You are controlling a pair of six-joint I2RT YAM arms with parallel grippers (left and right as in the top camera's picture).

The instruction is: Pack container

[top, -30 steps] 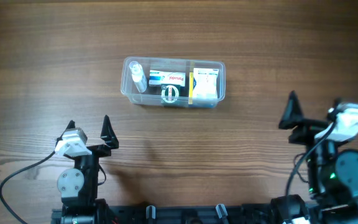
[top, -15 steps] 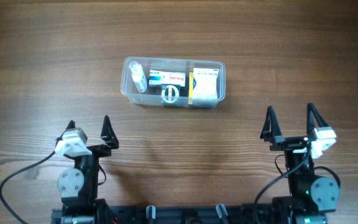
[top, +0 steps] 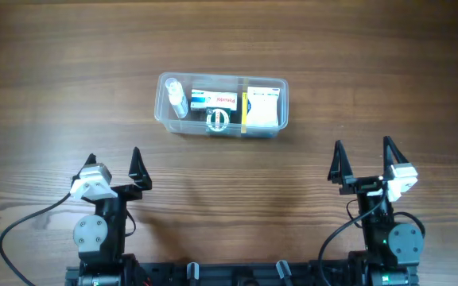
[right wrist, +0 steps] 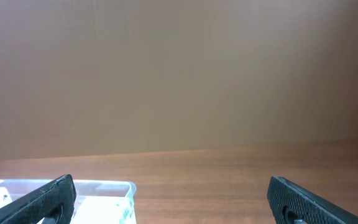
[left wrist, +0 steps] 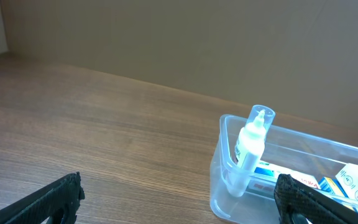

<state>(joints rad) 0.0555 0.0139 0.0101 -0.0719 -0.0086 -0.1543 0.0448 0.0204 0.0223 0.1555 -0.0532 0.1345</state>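
Observation:
The clear plastic container sits at the table's middle. It holds a small white dropper bottle at its left end, a blue-and-white box, a round clear item and a yellow-and-white box at its right end. My left gripper is open and empty near the front left, apart from the container. My right gripper is open and empty near the front right. The left wrist view shows the container and the bottle leaning in its corner. The right wrist view shows the container's corner.
The wood table stretches around the container. A black cable runs at the front left by the left arm's base. A plain brown wall stands behind the table.
The right arm has swung left and pulled back to the front right, its gripper now facing forward and open. The left arm and the container have not moved.

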